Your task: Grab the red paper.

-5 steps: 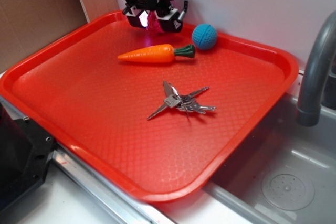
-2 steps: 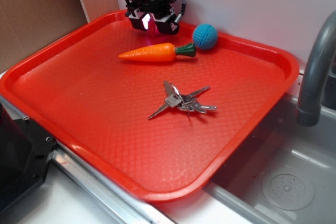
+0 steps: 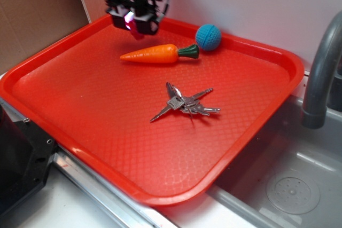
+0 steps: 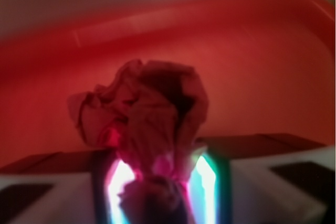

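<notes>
Three loose items lie in the red tray (image 3: 278,60): an orange toy carrot (image 3: 158,54) on its side toward the tray's far edge, a blue ball (image 3: 208,37) just beyond the carrot's green end near the far rim, and a bunch of keys (image 3: 184,103) near the tray's middle, well apart from both. My gripper (image 3: 133,23) hangs over the tray's far left corner, left of the carrot, with its jaws clamped on the red paper (image 4: 144,116). That crumpled crimson wad sits pinched between my fingers (image 4: 212,182), its bulk bulging out past them, held clear above the tray floor.
</notes>
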Controlling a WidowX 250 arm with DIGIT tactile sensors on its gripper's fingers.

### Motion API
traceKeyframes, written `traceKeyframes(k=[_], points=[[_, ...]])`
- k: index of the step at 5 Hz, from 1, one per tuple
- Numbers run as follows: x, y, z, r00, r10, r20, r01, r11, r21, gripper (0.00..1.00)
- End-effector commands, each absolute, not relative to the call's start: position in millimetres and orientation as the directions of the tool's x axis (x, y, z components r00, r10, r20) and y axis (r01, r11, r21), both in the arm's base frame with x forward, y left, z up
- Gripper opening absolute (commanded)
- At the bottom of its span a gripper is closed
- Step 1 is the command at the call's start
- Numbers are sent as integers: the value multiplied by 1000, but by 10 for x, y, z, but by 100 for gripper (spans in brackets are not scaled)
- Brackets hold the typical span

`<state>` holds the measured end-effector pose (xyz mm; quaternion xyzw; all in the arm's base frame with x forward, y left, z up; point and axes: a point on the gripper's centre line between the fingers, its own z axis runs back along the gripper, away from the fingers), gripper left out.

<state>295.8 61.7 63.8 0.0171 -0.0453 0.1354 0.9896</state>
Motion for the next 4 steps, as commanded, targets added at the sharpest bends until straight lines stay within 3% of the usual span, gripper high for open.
traceKeyframes(k=[1,2,3,4], points=[[2203,259,1749,944,327,31,-327,945,-13,0],[1969,241,2158,928,371,18,-370,928,-37,0],[1859,184,2189,940,340,34,-337,939,-72,0],[1851,147,2096,947,319,35,-316,947,-63,0]])
